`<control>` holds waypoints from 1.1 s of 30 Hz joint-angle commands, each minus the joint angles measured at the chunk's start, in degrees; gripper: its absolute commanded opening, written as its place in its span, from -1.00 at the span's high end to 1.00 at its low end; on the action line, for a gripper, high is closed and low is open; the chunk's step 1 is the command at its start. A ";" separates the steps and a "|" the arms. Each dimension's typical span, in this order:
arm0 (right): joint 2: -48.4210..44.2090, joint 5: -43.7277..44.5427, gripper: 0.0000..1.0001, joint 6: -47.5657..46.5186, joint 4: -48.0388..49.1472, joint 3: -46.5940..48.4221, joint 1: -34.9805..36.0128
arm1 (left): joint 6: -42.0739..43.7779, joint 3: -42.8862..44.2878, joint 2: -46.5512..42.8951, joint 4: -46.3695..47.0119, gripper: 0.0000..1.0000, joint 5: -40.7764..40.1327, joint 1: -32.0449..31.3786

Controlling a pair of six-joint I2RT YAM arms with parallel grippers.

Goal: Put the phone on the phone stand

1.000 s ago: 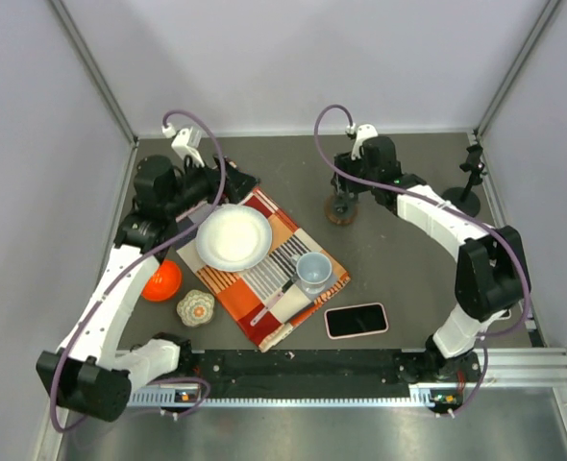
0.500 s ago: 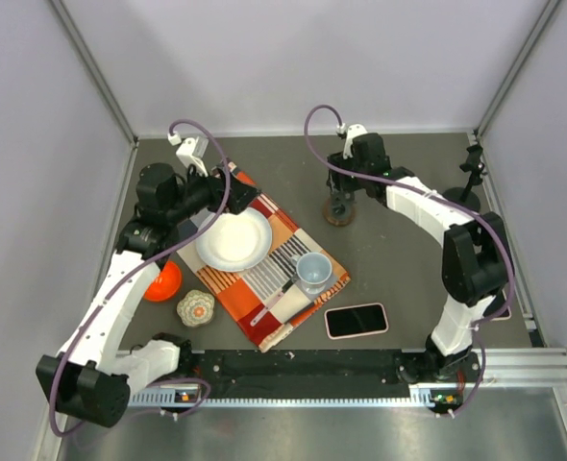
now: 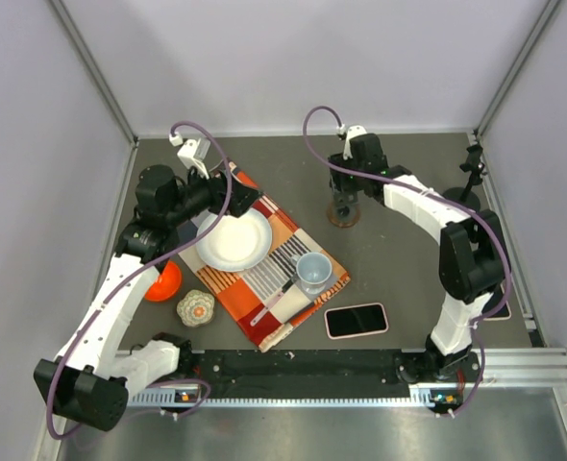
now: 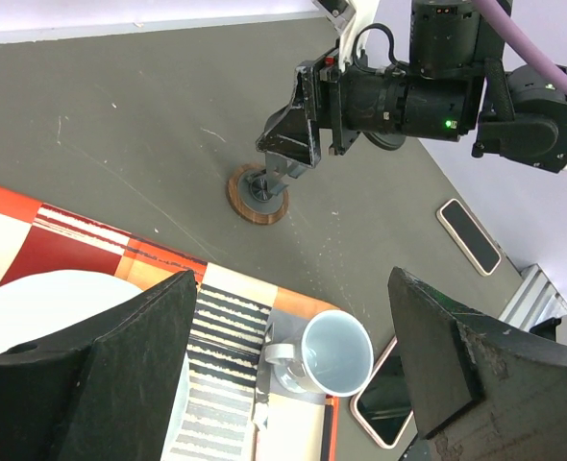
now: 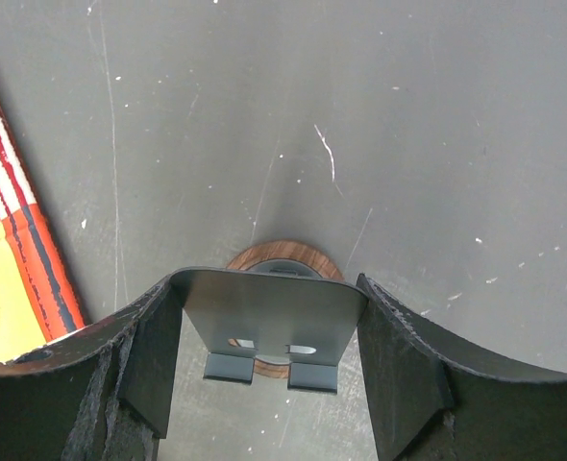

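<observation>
Nearest, on the grey table (image 3: 408,259) just ahead of the arm bases: one phone (image 3: 356,320), flat, dark screen up, pale rim, long axis left to right with the right end turned slightly far; top end from bottom end impossible to tell. Well apart from the phone stand and touched by neither gripper. To its right, close by the right arm's base, a second phone-shaped slab (image 4: 469,235). Near left: one round patterned ornament (image 3: 195,307) and one orange bowl (image 3: 162,280). Left of centre: one orange striped cloth (image 3: 264,293), bearing one grey-blue mug (image 3: 312,270) and, farther, one white plate (image 3: 234,238). Above the plate's far edge, left gripper (image 4: 291,298), fingers spread wide, nothing between them. Far centre: one phone stand (image 3: 342,215), upright on a round wooden base, its grey back plate pinched between the fingers of the right gripper (image 5: 267,331), both fingers against the plate's edges. Far right: one small black tripod (image 3: 466,187).
</observation>
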 commanded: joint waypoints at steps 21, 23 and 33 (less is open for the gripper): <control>-22.82 2.47 -0.98 -3.91 -11.15 -8.82 1.96 | 1.65 -0.36 -4.11 2.53 -0.70 0.25 -0.93; -26.60 2.38 -0.98 -4.27 -14.83 -11.90 2.93 | 1.56 -0.44 -4.38 2.70 -0.70 0.16 -1.01; -44.90 -1.58 -0.98 -42.00 -31.67 -26.15 20.93 | 1.21 -0.79 -6.48 3.23 -0.70 0.52 -2.07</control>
